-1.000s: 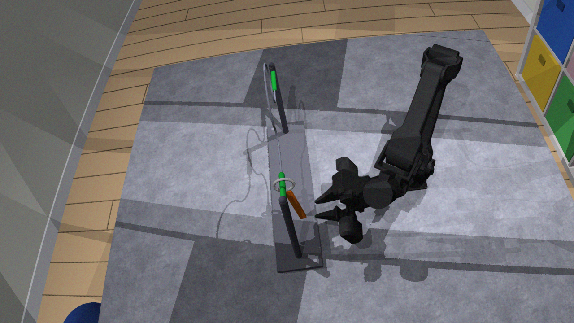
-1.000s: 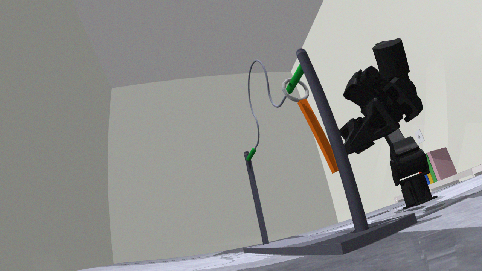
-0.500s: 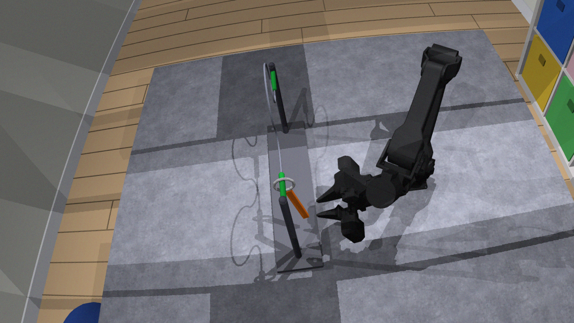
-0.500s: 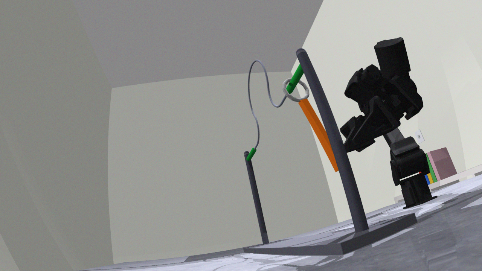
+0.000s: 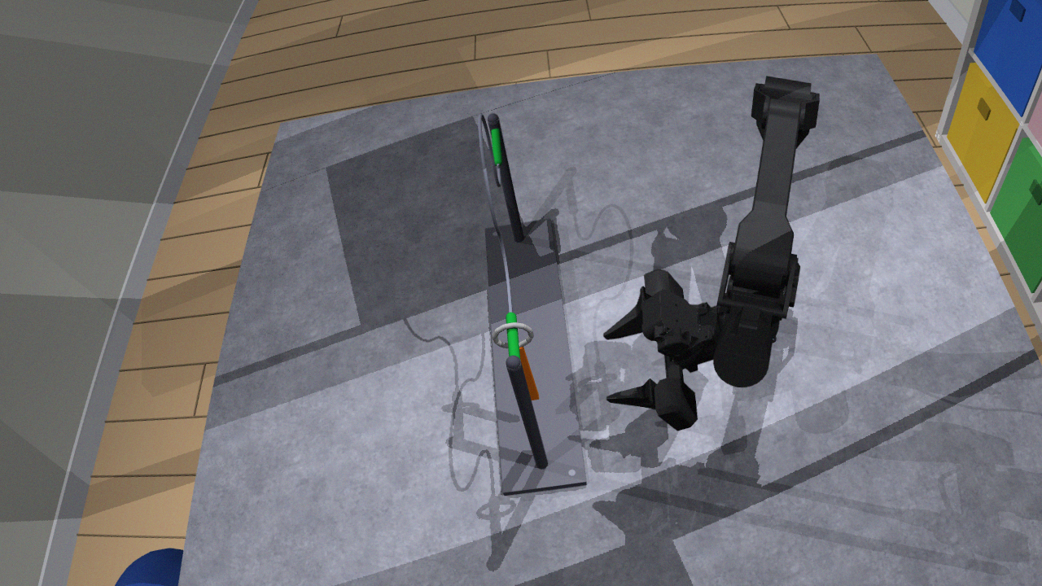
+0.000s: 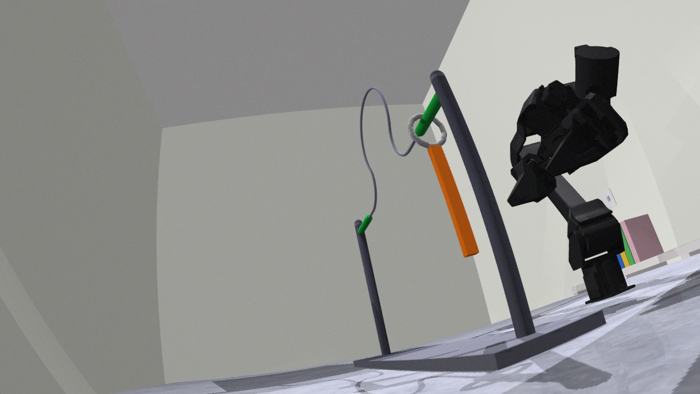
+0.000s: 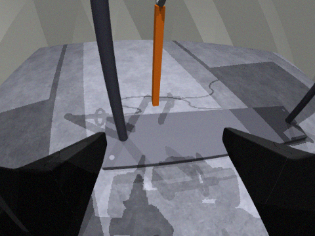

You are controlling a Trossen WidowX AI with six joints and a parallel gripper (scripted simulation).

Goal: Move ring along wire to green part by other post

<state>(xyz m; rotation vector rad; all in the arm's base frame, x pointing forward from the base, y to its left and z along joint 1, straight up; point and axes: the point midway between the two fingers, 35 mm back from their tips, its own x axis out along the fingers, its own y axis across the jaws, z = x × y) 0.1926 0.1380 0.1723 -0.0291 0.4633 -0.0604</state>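
The grey ring [image 5: 494,335] [image 6: 410,129] [image 7: 160,2] hangs around the green part [image 5: 512,342] [image 6: 430,112] beside the near post [image 5: 529,422] [image 6: 483,196] [image 7: 109,72]. Its orange handle [image 5: 530,378] [image 6: 451,201] [image 7: 158,56] hangs down free, close to that post in the top view. The thin grey wire [image 6: 361,122] curves to the other green part [image 5: 496,146] [image 6: 364,224] at the far post [image 5: 511,203] [image 6: 374,289]. My gripper [image 5: 607,368] [image 7: 165,136] is wide open and empty, on the robot's side of the stand, clear of handle, posts and wire.
The posts stand on a flat grey base plate [image 5: 546,321] [image 6: 430,357] [image 7: 184,131], which lies between and beyond my fingertips in the wrist view. A shelf with coloured boxes [image 5: 979,134] stands at the right edge. Part of a blue object [image 5: 154,570] shows at the lower left.
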